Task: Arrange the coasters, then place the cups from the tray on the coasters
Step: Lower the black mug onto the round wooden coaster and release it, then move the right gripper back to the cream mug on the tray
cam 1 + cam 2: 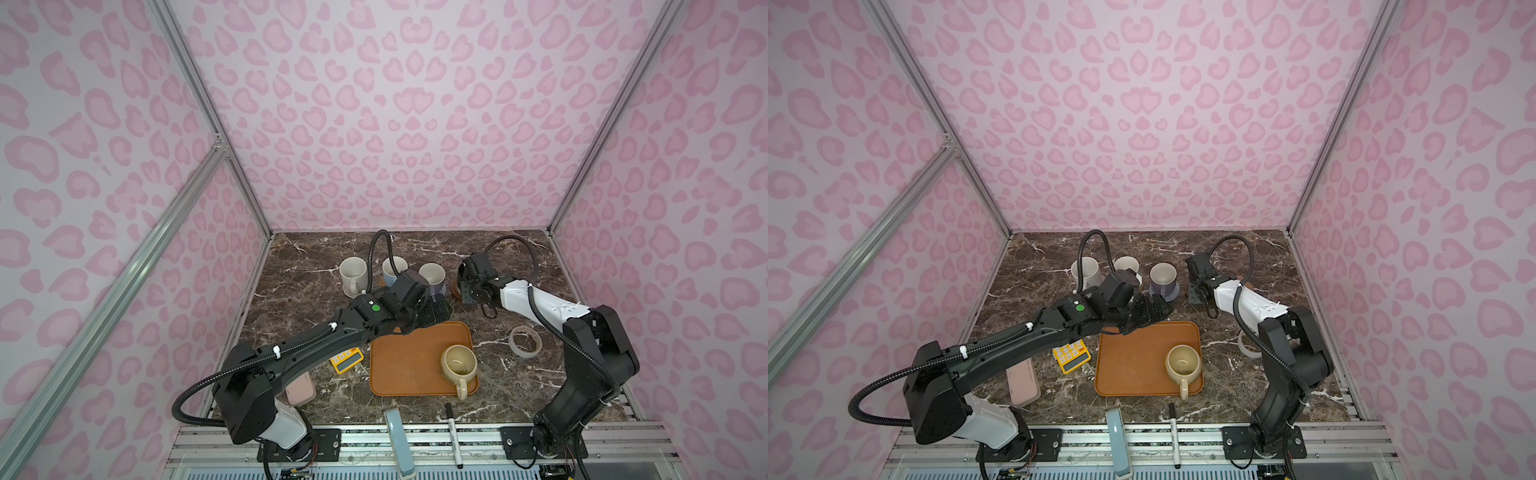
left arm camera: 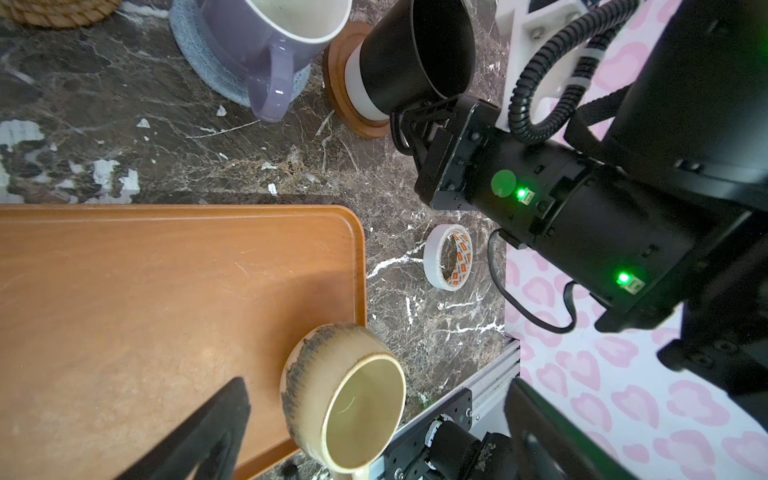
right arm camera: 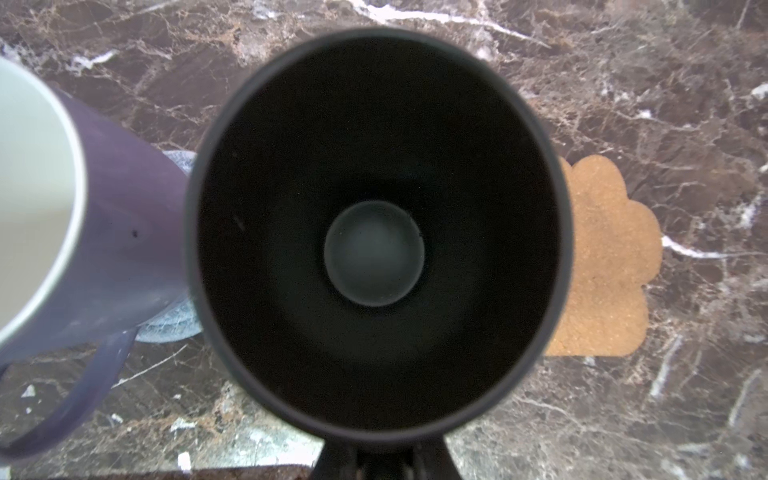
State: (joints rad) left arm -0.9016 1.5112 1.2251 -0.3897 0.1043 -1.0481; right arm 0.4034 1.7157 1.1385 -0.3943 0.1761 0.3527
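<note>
Finding: an enclosed robot test cell. My left arm (image 1: 316, 340) and right arm (image 1: 540, 303) are bolted to an aluminium rail (image 1: 473, 435); aluminium framing (image 1: 217, 143) carrying pink leopard-print panels (image 1: 415, 124) encloses my marble-patterned tabletop (image 1: 316, 291) on three sides.

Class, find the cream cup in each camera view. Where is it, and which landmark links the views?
Both top views: cream cup on the near right corner of the tray.
Left wrist: cup on a tray corner.
Right wrist: not in it.
Landmark: the orange tray, in all but the right wrist view.

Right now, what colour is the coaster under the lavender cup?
The coaster is grey-blue; left wrist view.
</note>
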